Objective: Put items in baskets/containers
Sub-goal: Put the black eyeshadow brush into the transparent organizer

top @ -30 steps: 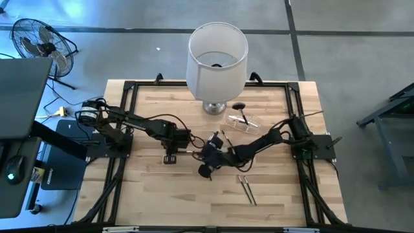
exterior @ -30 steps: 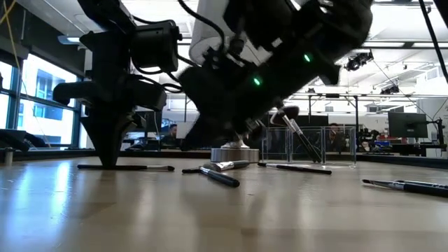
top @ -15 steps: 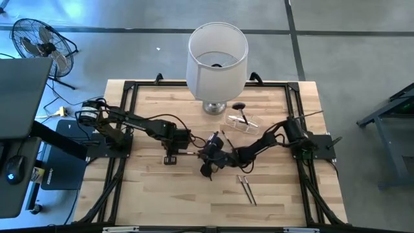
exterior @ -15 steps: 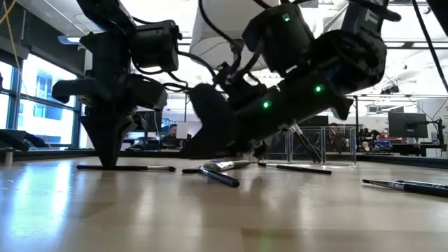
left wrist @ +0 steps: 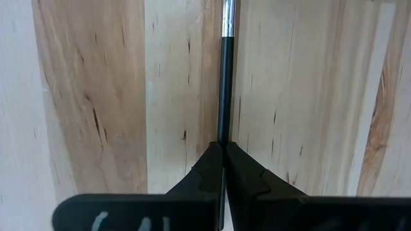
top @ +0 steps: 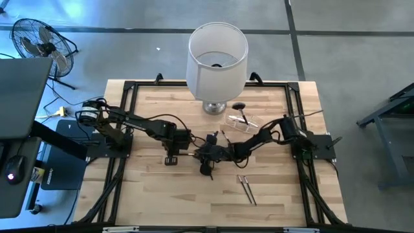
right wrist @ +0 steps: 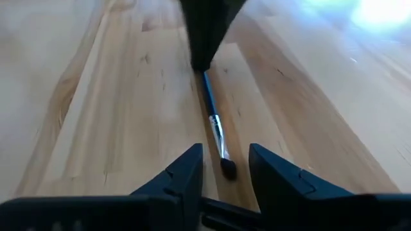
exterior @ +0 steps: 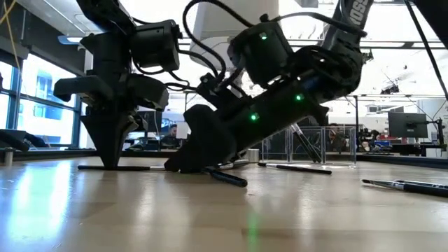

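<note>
The left gripper (left wrist: 223, 168) holds the handle end of a thin brush (right wrist: 214, 120) lying in front of the lampshade (top: 217, 55). The right gripper (right wrist: 223, 168) stands open around its tip; closing off-centre could push it aside

From above, my left gripper (top: 174, 157) sits low on the wooden surface (top: 168, 188) left of centre. My right gripper (top: 206, 155) lies just beside it at the middle. Two brushes (top: 246, 188) lie nearer, right of centre. The clear holder (top: 240, 123) sits slightly right of centre, beside the white lampshade (top: 217, 55).
</note>
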`<action>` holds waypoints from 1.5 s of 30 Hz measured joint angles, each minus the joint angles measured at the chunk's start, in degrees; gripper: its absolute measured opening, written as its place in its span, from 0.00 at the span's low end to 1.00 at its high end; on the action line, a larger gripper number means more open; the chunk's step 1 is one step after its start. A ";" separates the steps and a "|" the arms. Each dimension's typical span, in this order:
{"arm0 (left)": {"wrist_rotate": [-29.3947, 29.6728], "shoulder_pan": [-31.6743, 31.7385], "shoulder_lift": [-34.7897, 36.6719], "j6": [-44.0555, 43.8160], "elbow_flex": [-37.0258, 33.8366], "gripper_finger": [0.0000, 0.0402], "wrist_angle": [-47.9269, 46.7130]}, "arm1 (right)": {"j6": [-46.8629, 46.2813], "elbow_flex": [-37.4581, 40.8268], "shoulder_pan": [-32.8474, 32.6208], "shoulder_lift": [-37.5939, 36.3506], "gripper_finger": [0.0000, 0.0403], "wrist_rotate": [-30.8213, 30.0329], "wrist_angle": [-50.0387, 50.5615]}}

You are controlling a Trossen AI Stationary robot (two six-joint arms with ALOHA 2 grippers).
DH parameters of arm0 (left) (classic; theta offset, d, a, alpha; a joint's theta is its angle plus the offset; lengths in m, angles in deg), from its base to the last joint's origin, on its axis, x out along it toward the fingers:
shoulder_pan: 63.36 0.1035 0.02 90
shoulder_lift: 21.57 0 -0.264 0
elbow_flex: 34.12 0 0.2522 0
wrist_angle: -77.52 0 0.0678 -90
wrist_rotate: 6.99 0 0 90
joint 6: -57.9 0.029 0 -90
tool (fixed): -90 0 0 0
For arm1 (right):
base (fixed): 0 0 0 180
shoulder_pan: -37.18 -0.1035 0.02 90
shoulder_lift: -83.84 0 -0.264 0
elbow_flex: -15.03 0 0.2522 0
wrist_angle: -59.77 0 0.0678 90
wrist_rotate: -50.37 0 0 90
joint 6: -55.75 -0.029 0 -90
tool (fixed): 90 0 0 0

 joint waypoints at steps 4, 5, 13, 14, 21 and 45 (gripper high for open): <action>0.32 0.00 0.00 -0.02 0.00 0.00 0.95 | 1.59 -2.31 0.97 -0.06 0.25 1.54 5.91; 0.39 0.00 0.00 -0.02 0.00 0.00 1.19 | 1.70 -3.09 1.12 -0.08 0.23 1.66 7.96; 0.34 0.00 0.02 -0.33 0.02 0.00 1.27 | 2.83 -7.78 1.49 -0.46 0.04 4.03 18.30; 0.26 0.02 0.02 -0.20 0.02 0.00 1.32 | 3.27 -7.92 1.45 -0.45 0.03 3.76 18.36; 1.75 -0.02 1.97 2.29 -0.17 0.10 2.04 | 3.74 -7.92 1.40 -1.50 0.01 3.31 18.25; 6.68 0.00 2.19 4.15 0.04 0.32 0.93 | 7.81 -7.81 0.22 -2.73 0.00 -0.51 14.14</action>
